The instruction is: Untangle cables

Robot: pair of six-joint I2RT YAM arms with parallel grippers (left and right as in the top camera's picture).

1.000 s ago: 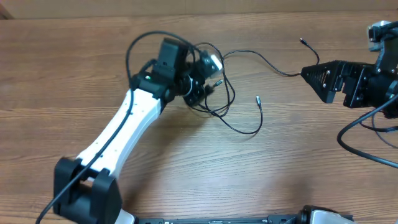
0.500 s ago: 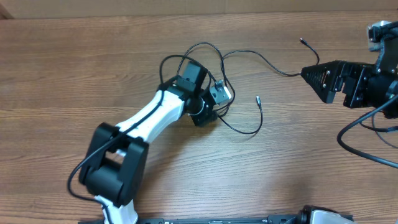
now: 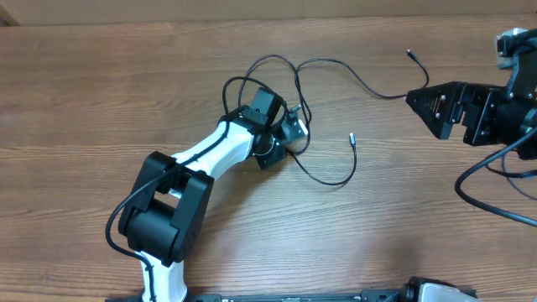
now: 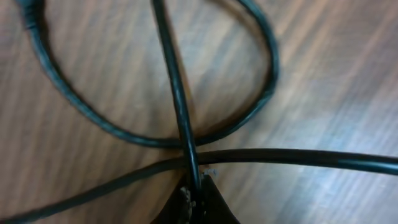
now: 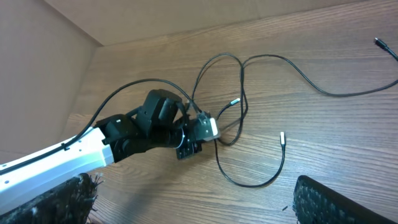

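The cables [image 3: 295, 107] are thin black cords looped together at mid-table, also in the right wrist view [image 5: 240, 107]. One strand runs right to a plug tip [image 3: 409, 54]. Another loops down to a silvery tip [image 3: 351, 137]. My left gripper [image 3: 284, 141] points down into the tangle. In the left wrist view it [image 4: 198, 190] is shut on one cable strand [image 4: 177, 99], where that strand crosses another. My right gripper [image 3: 419, 102] hangs at the right edge, apart from the cables, its fingers [image 5: 336, 199] spread wide and open.
The wooden table [image 3: 101, 101] carries only the cords. My left arm [image 3: 205, 155] lies folded across the lower middle, its elbow [image 3: 164, 210] close to the front edge. Thick black robot cables [image 3: 487, 197] hang at the right.
My left arm lowered into the tangle, then its jaws closed on a strand. The tangle shifted slightly left. The right arm stayed still.
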